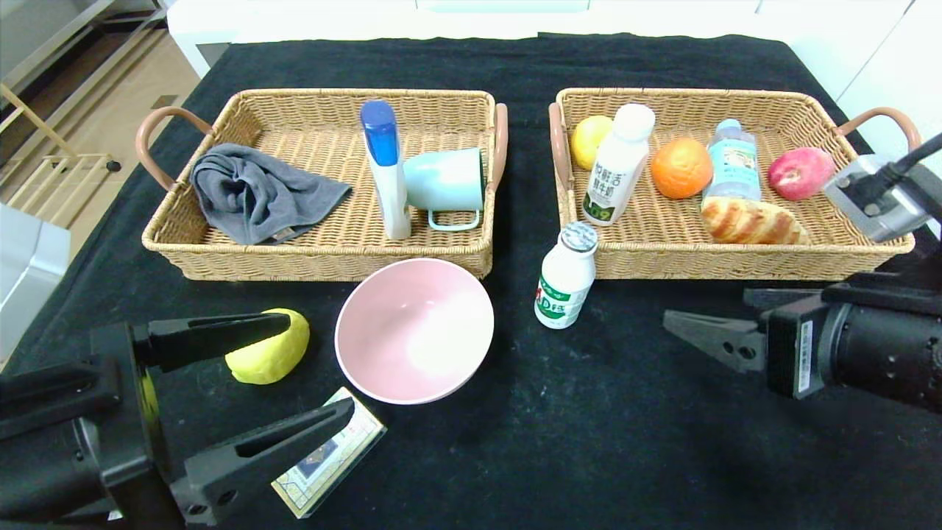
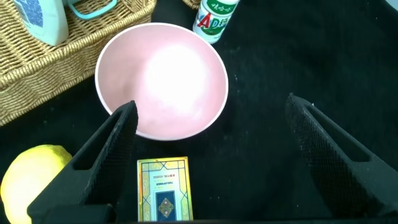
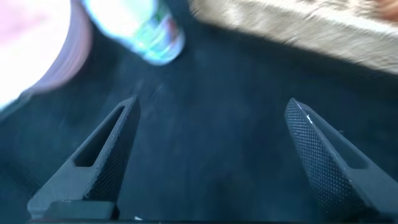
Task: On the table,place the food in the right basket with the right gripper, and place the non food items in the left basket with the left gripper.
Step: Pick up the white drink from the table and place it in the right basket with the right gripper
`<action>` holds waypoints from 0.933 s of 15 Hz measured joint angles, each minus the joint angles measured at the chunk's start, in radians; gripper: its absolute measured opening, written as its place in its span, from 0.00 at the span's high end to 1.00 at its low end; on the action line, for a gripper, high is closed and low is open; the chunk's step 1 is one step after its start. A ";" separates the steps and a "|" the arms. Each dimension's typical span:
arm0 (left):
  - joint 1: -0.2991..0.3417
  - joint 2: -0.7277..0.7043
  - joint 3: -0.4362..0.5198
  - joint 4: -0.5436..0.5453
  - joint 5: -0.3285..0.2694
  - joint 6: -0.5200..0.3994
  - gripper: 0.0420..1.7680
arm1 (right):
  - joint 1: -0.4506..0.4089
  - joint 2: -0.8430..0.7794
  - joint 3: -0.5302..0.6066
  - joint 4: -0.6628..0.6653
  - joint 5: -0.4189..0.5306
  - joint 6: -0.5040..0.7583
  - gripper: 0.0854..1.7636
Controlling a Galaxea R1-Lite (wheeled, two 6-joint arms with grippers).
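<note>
1. Two wicker baskets sit side by side at the 12 o'clock end of the black tabletop (image 1: 515, 456): the left basket (image 1: 316, 254) holds a grey cloth, a blue-capped bottle and a teal mug; the right basket (image 1: 736, 258) holds fruit, bread and bottles.
2. The left gripper (image 1: 294, 372), at 7 o'clock, hovers with jaws spread wide over a card box (image 1: 327, 460).
3. The right gripper (image 1: 695, 331), at 4 o'clock, hangs low over bare cloth, jaws wide and holding nothing.
4. A pink bowl (image 1: 414, 330) rests at centre, just before the left basket.
5. A yellow lemon (image 1: 271, 352) lies at the bowl's 9 o'clock.
6. A small milk bottle (image 1: 564, 276) stands upright at the bowl's 2 o'clock, just beside the right basket's front wall.
</note>
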 joint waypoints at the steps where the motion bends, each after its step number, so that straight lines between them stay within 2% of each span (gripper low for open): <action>1: 0.000 0.000 0.000 -0.001 0.000 0.000 0.03 | 0.006 -0.008 0.021 -0.030 0.019 -0.010 0.04; 7: 0.000 0.002 0.001 0.000 0.000 0.000 0.03 | 0.061 0.006 0.153 -0.231 0.051 -0.138 0.04; 14: 0.000 -0.001 0.000 -0.001 0.000 -0.001 0.03 | 0.114 0.177 0.149 -0.503 0.042 -0.217 0.04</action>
